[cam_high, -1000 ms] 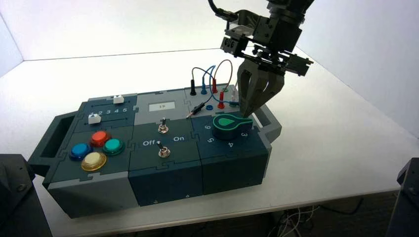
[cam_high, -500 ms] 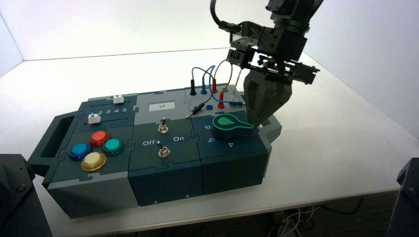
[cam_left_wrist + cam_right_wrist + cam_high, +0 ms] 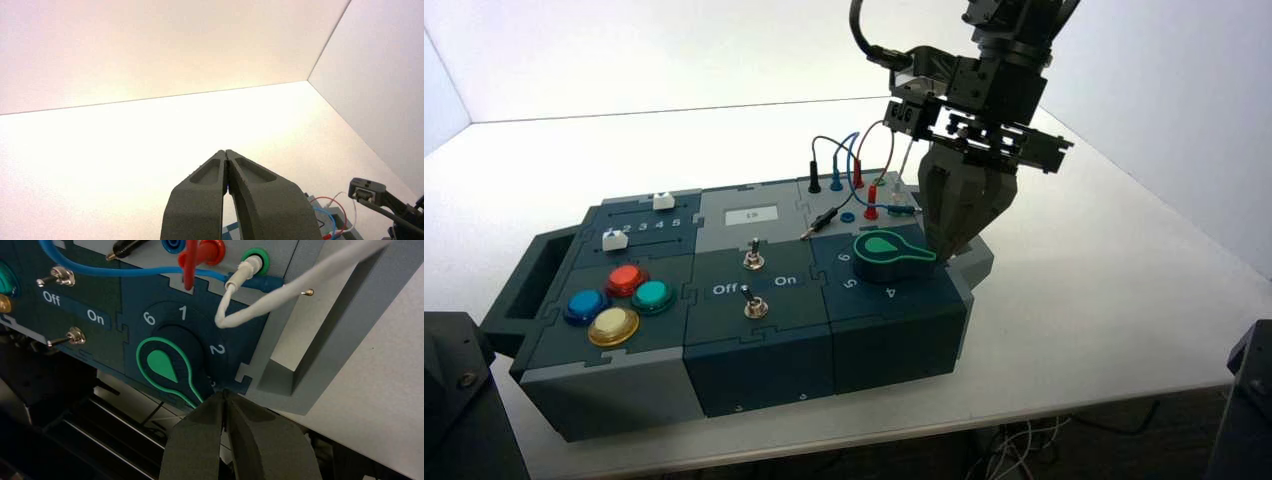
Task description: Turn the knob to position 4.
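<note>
The green teardrop knob [image 3: 886, 252] sits on the box's right panel, its pointer arm aimed to the right, near the hidden numeral 3. The numeral 4 [image 3: 890, 293] shows in front of the knob. My right gripper [image 3: 945, 252] is shut and empty, its tips down at the end of the pointer arm. In the right wrist view the knob [image 3: 165, 367] lies just beyond my right gripper [image 3: 223, 392], with 6, 1 and 2 readable; 4 is out of sight there. My left gripper [image 3: 226, 152] is shut, parked away from the box.
Banana-plug wires [image 3: 854, 160] stand in sockets just behind the knob; a white lead [image 3: 280, 290] loops close to the gripper. Two toggle switches [image 3: 751, 258] sit on the middle panel and coloured pushbuttons [image 3: 624, 295] on the left. The box's grey handle [image 3: 974, 255] juts out on the right.
My right gripper has moved right and down, from above the pointer arm to its end. The pointer has swung slightly toward the front, now covering the numeral 3.
</note>
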Available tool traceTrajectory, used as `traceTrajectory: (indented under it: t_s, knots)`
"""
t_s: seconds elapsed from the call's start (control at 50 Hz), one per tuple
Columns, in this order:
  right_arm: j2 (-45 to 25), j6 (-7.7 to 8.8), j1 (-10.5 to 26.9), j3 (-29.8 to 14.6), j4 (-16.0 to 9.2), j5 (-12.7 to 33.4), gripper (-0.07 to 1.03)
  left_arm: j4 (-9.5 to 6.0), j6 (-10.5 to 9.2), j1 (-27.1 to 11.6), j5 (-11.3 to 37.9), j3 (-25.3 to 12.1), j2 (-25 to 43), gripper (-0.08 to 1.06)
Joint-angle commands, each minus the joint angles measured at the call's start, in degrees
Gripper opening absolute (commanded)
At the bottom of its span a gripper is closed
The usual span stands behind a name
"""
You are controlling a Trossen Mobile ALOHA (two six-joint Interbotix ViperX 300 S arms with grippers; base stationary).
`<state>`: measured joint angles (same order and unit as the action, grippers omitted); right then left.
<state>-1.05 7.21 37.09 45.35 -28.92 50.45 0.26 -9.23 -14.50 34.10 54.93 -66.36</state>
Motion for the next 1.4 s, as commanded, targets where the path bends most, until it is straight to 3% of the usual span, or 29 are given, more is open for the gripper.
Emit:
traceTrajectory:
  t_s: [0.02,1.4]
  knots:
    - [1.3,0.26,0.3,-1.6,-0.9,0.5,-0.02,0.18,0.09,0.2,-1.0,-2.0,1.1,-0.03]
    - [0.9,0.0,1.8,-1.0,-2.9,3.0,-0.02,0.44,1.41,0.2,-1.3,-2.2,1.8,-0.03]
